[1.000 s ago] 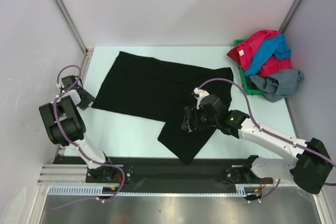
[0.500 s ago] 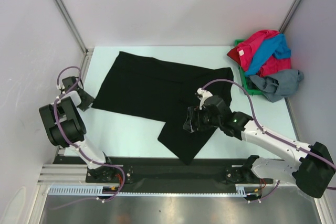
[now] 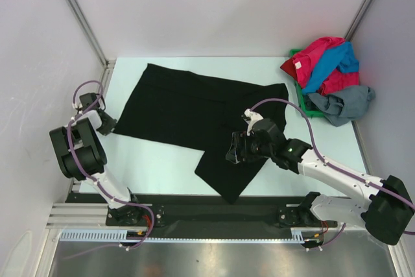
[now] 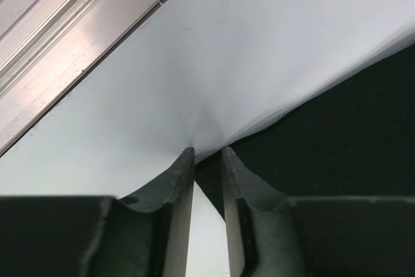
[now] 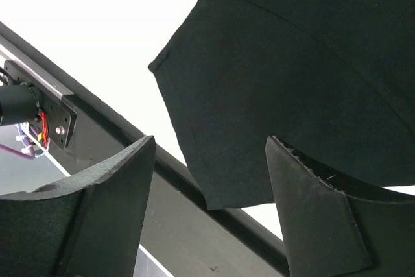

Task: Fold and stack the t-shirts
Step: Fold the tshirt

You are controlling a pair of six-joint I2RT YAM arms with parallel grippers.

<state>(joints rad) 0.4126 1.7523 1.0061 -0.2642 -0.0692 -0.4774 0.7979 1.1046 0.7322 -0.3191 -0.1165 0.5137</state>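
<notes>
As the black t-shirt [image 3: 188, 108] is being closed on at frame left by the left end effector [image 4: 207, 152], the right end effector [image 5: 209, 142] is held open, empty.

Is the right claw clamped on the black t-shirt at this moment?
No: the right claw stands wide open, its two fingers spread far apart, and the black t-shirt lies flat beneath them, unpinched.

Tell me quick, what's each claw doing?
Left claw: closing on the black t-shirt, at its corner.
Right claw: open, holding nothing.
</notes>
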